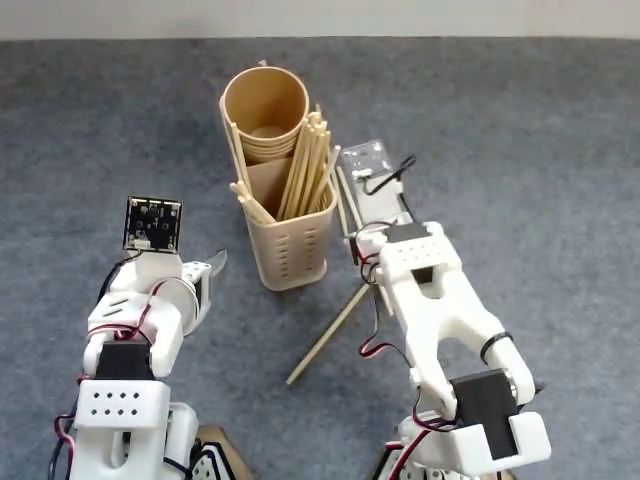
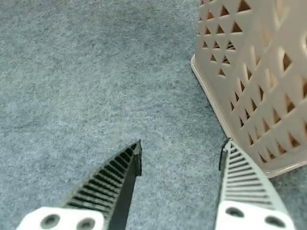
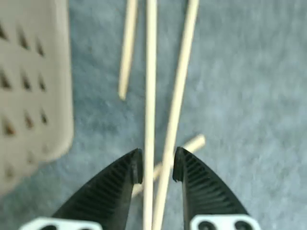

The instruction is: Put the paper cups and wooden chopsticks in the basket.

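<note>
Two wooden chopsticks (image 3: 150, 96) sit between the fingers of the right gripper (image 3: 157, 165). The fingers have not yet closed on them. The pair points straight out ahead of the gripper.

The basket (image 3: 29, 86) stands just beside this gripper, off to the side of one finger. A third chopstick (image 3: 128, 48) lies on the grey carpet (image 3: 249, 72) farther ahead of the fingertips, between the pair and the basket. A loose chopstick (image 3: 194, 143) lies slanted on the carpet right under the pair, close to the fingertips.

Seen from above, the paper cups (image 1: 265, 105) are stacked one in the other and stand inside the basket. A bunch of chopsticks (image 1: 310, 165) stands in the basket next to them, with the ends sticking out over the rim.

The left gripper (image 2: 182, 151) is spread wide and holds nothing. It sits low over the carpet on the other side of the basket. The bottom corner of the basket is just ahead of one of its fingertips. That fingertip does not touch the basket.
</note>
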Controlling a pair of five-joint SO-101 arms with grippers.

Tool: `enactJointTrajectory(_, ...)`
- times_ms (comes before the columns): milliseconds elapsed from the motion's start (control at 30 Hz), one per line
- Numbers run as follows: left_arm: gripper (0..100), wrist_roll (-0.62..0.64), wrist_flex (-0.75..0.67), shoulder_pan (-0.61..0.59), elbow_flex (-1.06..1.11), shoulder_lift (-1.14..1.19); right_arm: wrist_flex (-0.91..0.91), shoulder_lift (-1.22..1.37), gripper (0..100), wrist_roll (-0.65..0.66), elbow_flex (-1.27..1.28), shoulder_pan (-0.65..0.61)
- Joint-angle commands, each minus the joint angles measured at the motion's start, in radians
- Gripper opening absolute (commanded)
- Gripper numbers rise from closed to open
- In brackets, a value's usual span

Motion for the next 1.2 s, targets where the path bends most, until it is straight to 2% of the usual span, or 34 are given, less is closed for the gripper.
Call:
enactJointTrajectory(0, 26, 0.006, -0.017, 0.008, -0.007, -0.018, -0.093, 0.027, 11.7, 0.026, -0.005, -0.013)
enactJointTrajectory(233, 26, 0.006, -0.017, 0.008, -0.007, -0.018, -0.099, 0.314, 11.7, 0.048, -0.099, 0.047)
enactJointTrajectory(333, 26, 0.006, -0.018, 0.008, -0.007, -0.018, -0.099, 0.34, 10.8, 0.048, -0.134, 0.07)
enactJointTrajectory(433, 26, 0.006, -0.018, 0.008, -0.007, -0.018, -0.099, 0.309, 3.0, 0.046, -0.134, 0.073)
enactJointTrajectory(567, 26, 0.006, -0.018, 0.008, -0.007, -0.018, -0.084, 0.225, 3.4, 0.04, -0.127, 0.076)
enactJointTrajectory(767, 26, 0.006, -0.018, 0.008, -0.007, -0.018, 0.053, 0.081, 0.5, -0.066, -0.117, 0.154)
enactJointTrajectory(933, 26, 0.006, -0.018, 0.008, -0.007, -0.018, 0.064, -0.18, 0.5, -0.124, -0.173, 0.176)
enactJointTrajectory(1067, 26, 0.006, -0.018, 0.008, -0.007, -0.018, 0.002, -0.432, 0.5, -0.21, -0.185, 0.12)
enactJointTrajectory(1167, 26, 0.006, -0.018, 0.008, -0.005, -0.018, -0.156, -0.564, 0.5, -0.221, -0.185, 0.016)
